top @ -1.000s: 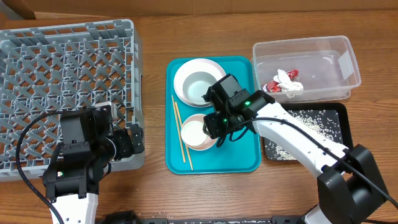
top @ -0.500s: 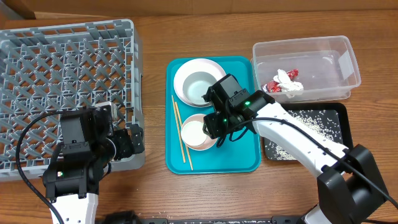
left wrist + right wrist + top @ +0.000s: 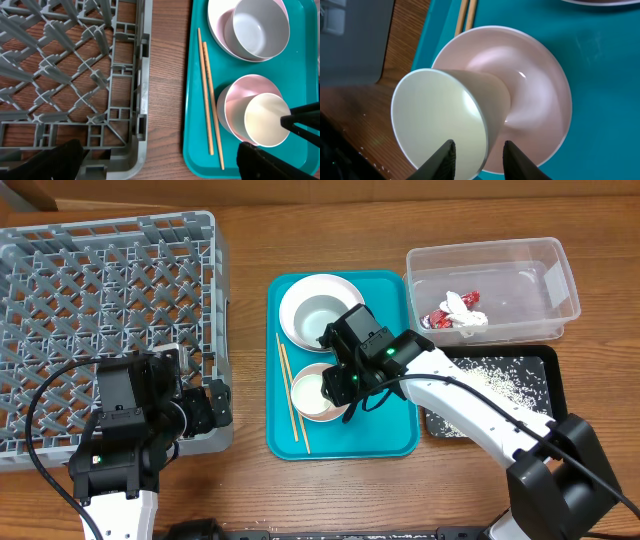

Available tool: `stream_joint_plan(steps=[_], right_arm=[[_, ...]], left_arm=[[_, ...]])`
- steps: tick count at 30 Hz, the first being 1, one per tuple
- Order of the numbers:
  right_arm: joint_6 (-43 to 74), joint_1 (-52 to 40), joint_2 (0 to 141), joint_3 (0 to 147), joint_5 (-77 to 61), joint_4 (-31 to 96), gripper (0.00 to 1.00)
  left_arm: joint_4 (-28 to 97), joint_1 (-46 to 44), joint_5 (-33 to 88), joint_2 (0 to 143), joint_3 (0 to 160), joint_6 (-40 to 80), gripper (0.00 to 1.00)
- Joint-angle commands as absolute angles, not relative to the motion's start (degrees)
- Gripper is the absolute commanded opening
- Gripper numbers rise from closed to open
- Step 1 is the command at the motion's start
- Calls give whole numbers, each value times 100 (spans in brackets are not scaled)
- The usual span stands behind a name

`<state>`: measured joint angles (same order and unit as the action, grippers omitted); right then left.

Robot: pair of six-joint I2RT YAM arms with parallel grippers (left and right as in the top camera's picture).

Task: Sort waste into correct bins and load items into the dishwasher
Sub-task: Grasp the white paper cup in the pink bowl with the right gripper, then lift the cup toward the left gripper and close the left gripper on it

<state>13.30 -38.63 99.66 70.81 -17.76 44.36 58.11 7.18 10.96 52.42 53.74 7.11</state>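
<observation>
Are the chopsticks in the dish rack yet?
No, the chopsticks lie on the teal tray beside the pink bowl.

Right tool point(image 3: 343, 385) over pink bowl point(image 3: 322, 415) on teal tray point(image 3: 385, 430)

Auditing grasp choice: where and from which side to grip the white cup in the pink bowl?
Likely grip the small white cup by its rim, one finger inside, one outside, coming from its open mouth: it lies tipped in the pink bowl, base down inside.
</observation>
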Motion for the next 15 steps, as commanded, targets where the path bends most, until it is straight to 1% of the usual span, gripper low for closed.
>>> stream_joint_plan(steps=[1,3,5,9,15], right_arm=[[1509,-3868,10239,7043,-1756,4399,31],[1507,-3868,10324,7043,-1761,4399,22],[1507,-3868,10331,7046,-1758,4355,18],[1507,-3850,10326,7094,-1758,4357,4],[1500,-3559,10036,7629,-1616,4998,4]], left_arm=[[5808,749,1162,5249,5489,622,100],[5808,749,1162,5249,5489,622,100],[5808,749,1160,5249,5489,622,100],[5808,749,1162,5249,5489,622,100],[5782,749,1146,5249,5489,642,100]])
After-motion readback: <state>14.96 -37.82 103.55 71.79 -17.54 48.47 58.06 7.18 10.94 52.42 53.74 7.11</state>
